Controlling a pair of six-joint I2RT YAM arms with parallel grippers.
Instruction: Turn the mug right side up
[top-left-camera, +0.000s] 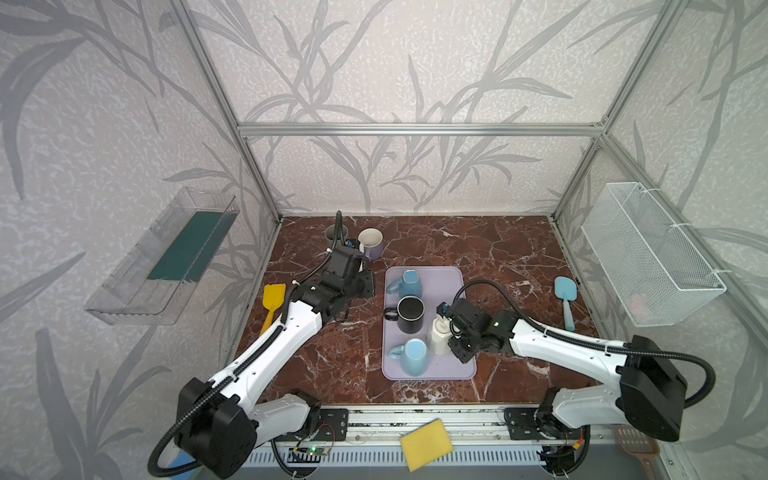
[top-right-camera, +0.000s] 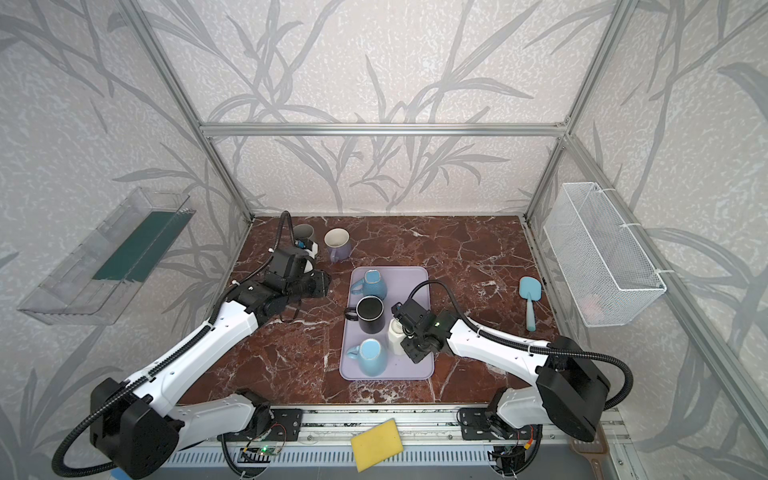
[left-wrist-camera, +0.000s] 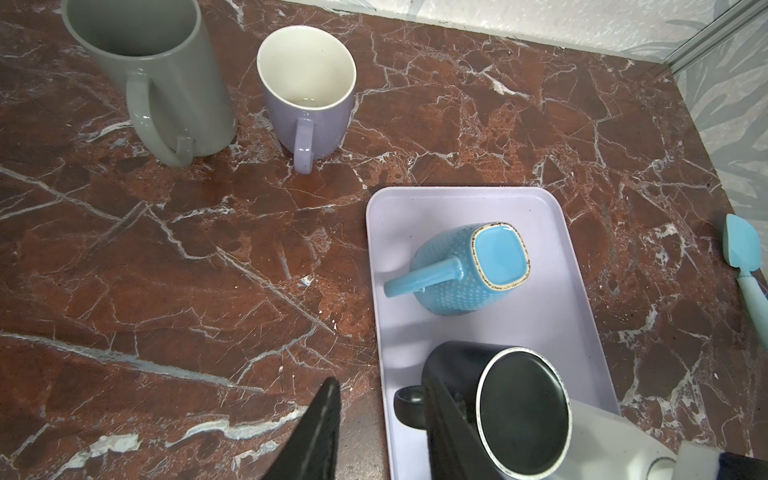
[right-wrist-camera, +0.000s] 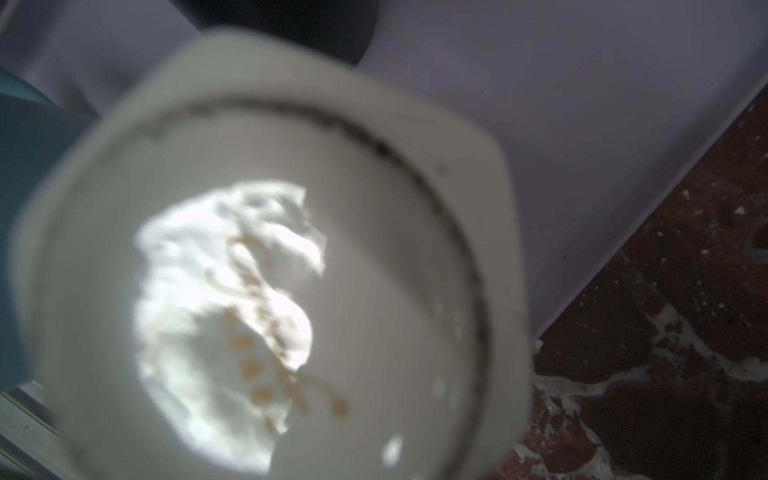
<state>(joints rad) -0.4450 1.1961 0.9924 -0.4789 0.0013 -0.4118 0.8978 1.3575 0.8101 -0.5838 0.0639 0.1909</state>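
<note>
- You had the white mug (top-left-camera: 437, 338) right against the right jaws, on the side facing the middle of the tray (top-left-camera: 446, 284). The arm's black wrist hid the contact, so I could not tell whether those jaws were closed on the mug or only beside it.
- Your right wrist view was filled by the mug's blurred base (right-wrist-camera: 270, 291), very close to the camera, with no jaw tips in sight.
- Your left jaws stood partly open and empty, over the tabletop (top-left-camera: 478, 249) just left of the tray, with the black mug (top-left-camera: 410, 313) between them and the white mug.
- The white mug was on the tray near its right edge, just beside the black mug and the near blue mug (top-left-camera: 413, 357). The far blue mug (top-left-camera: 409, 283) sat at the tray's back end, and all three were base-up.
- The tabletop was red-brown marble with pale veins, boxed in by an aluminium frame (top-left-camera: 419, 129) and leaf-patterned walls (top-left-camera: 415, 62). A grey mug (left-wrist-camera: 158, 79) and a lilac mug (left-wrist-camera: 307, 91) stood upright near its far left corner.
- The white mug pointed base up and mouth down toward the tray, with its long axis close to vertical. Its handle was hidden.
</note>
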